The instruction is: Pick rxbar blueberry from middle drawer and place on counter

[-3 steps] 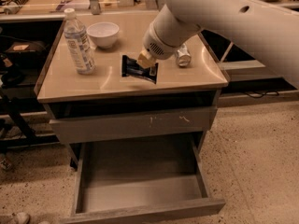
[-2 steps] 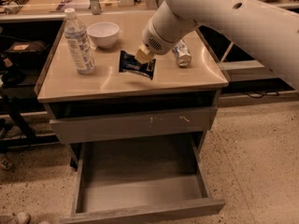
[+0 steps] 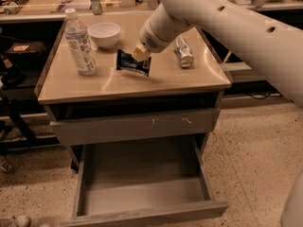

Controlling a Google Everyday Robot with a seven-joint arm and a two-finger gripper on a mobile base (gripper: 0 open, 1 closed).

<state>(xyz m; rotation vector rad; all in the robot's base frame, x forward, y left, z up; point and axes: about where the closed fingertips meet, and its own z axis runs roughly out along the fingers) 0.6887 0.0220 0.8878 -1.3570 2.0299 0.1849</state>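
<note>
The rxbar blueberry (image 3: 129,63), a dark flat bar with white lettering, is tilted just over the middle of the beige counter (image 3: 156,82). My gripper (image 3: 140,53) sits at the bar's upper right edge, shut on it, with the pale arm reaching in from the upper right. The middle drawer (image 3: 142,195) is pulled out below, and its grey floor is bare.
On the counter stand a water bottle (image 3: 80,44) at the left and a white bowl (image 3: 104,33) behind the bar. A silver can (image 3: 183,52) lies to the right. The scratched drawer front (image 3: 132,126) above the open drawer is closed. Speckled floor surrounds the cabinet.
My gripper has carried the bar a little to the left and farther back over the counter. The bottle, bowl, can and drawer have not moved.
</note>
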